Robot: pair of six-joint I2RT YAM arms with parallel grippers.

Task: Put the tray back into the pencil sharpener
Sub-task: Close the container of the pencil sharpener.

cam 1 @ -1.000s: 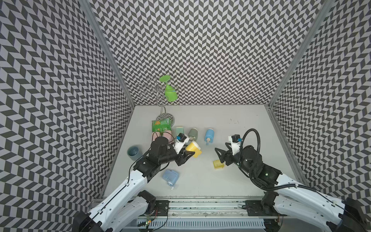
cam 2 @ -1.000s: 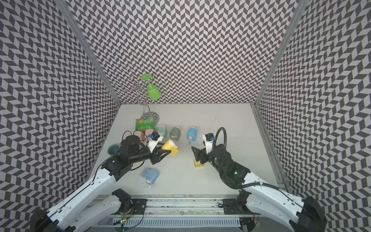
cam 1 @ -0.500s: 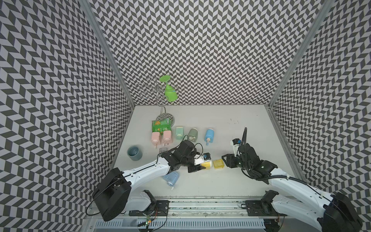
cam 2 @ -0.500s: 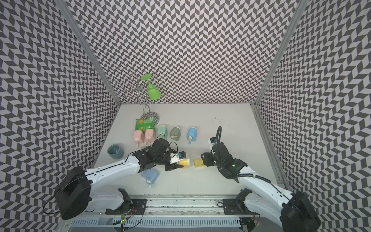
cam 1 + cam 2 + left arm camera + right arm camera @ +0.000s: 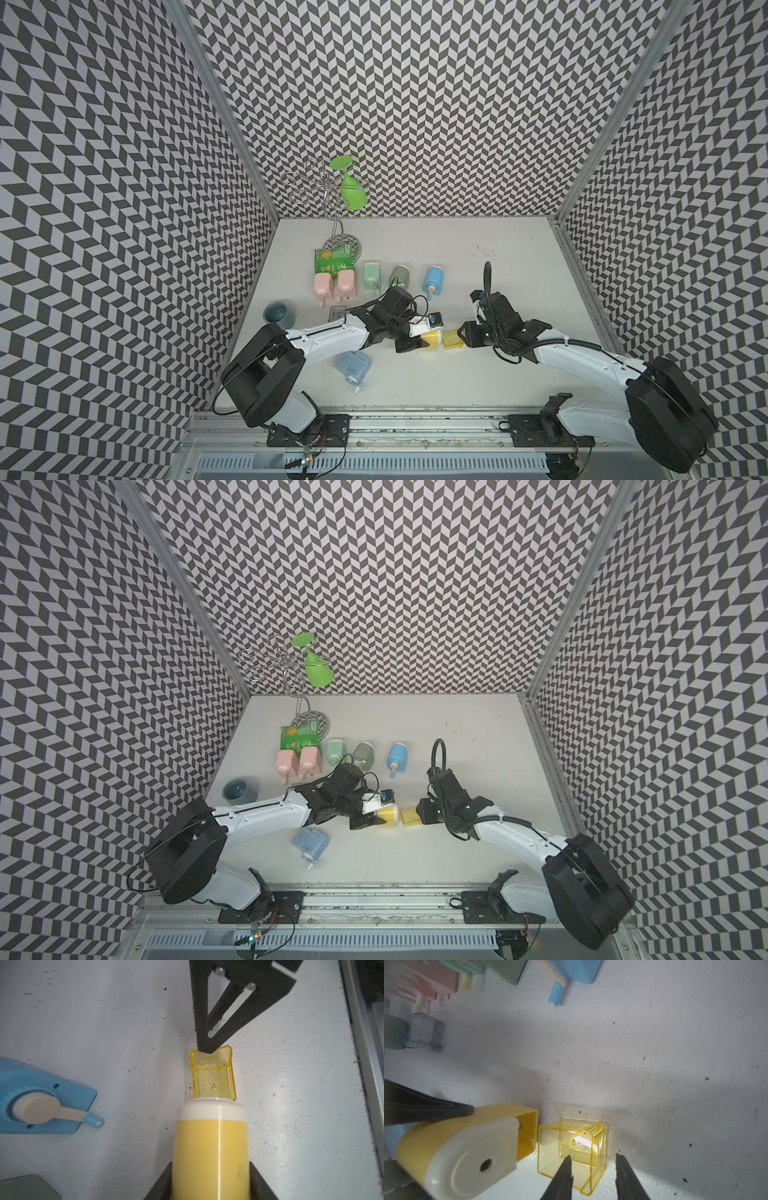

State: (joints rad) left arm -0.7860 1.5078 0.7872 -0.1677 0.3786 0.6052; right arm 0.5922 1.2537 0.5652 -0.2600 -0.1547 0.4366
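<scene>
Tray (image 5: 452,338) not home yet! Across the table (image 5: 498,374), twelve o'clock at the back wall, two arms meet in the middle. Left gripper (image 5: 210,1164) pinches the yellow pencil sharpener (image 5: 431,337), lying flat, open slot facing three o'clock. The tray rests on the table just beside that slot, at the sharpener's three, long axis nine-to-three, roughly in line. Right gripper (image 5: 593,1155), the nearer one, sits at the tray's three, jaws part-spread astride its end wall, not visibly clamped. Count: seven sharpeners, meaning this one, row of five (image 5: 371,275) at eleven, loose blue sharpener (image 5: 352,366) at eight; two trays, counting the clear grey tray (image 5: 425,1033).
</scene>
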